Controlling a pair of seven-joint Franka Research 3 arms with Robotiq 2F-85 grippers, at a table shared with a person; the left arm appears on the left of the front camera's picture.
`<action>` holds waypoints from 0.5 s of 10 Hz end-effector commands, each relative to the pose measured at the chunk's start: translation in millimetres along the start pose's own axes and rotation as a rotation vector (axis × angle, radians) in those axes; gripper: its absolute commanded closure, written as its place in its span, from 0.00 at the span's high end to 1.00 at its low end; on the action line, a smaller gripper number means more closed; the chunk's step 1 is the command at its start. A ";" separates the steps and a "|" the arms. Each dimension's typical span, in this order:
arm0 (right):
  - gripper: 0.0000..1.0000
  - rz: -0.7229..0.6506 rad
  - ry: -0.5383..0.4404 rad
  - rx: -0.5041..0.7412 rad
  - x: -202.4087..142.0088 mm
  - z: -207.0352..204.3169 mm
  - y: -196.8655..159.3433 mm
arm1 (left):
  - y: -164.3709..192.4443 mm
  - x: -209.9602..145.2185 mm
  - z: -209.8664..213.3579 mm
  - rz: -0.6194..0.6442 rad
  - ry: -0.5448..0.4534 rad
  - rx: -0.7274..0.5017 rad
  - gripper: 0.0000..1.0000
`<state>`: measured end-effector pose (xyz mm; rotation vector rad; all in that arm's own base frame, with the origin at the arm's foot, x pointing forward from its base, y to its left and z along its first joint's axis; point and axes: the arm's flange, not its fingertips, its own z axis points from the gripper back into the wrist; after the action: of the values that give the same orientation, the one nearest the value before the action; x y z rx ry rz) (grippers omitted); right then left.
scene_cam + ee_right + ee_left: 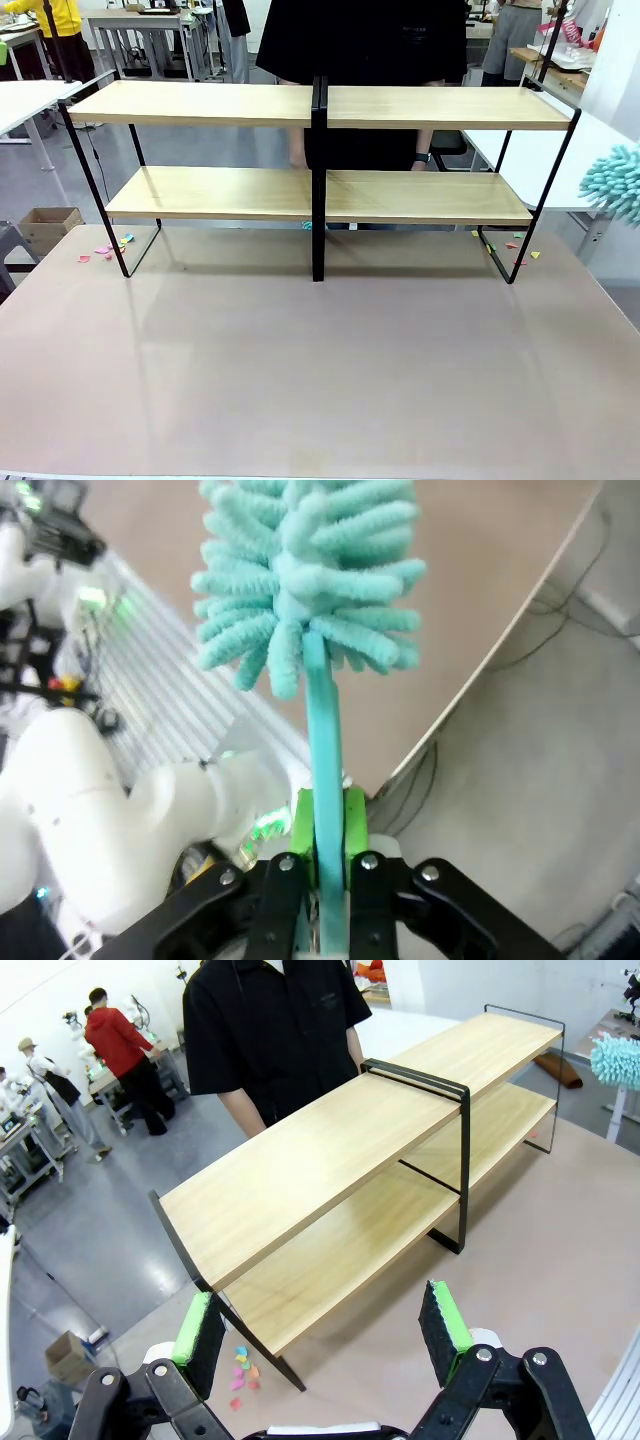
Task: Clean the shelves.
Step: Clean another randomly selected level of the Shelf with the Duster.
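At the table's (320, 400) far edge stand the shelves (215, 103), both boards bare, person (365, 40) right behind. Colored paper scraps (108, 248) lie by the frame's feet on both ends. Right gripper (325, 825) is clamped on a teal duster (300, 570) handle, fluffy head pointing away. Left gripper (320, 1325) has jaws spread wide, holding nothing, above the table near the shelves' end.

Shelves (215, 102): matt light wood, black metal frame; duster (300, 570): fluffy chenille.
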<state>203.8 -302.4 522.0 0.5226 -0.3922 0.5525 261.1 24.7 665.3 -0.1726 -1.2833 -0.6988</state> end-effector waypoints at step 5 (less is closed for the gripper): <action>0.13 0.000 0.000 0.000 0.0 0.0 0.0 | 0.1 -0.1 -0.1 -0.002 0.004 0.006 1.00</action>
<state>208.8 -301.3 519.1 0.5308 -0.3828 0.5245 261.2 24.8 665.2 -0.1729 -1.2829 -0.6986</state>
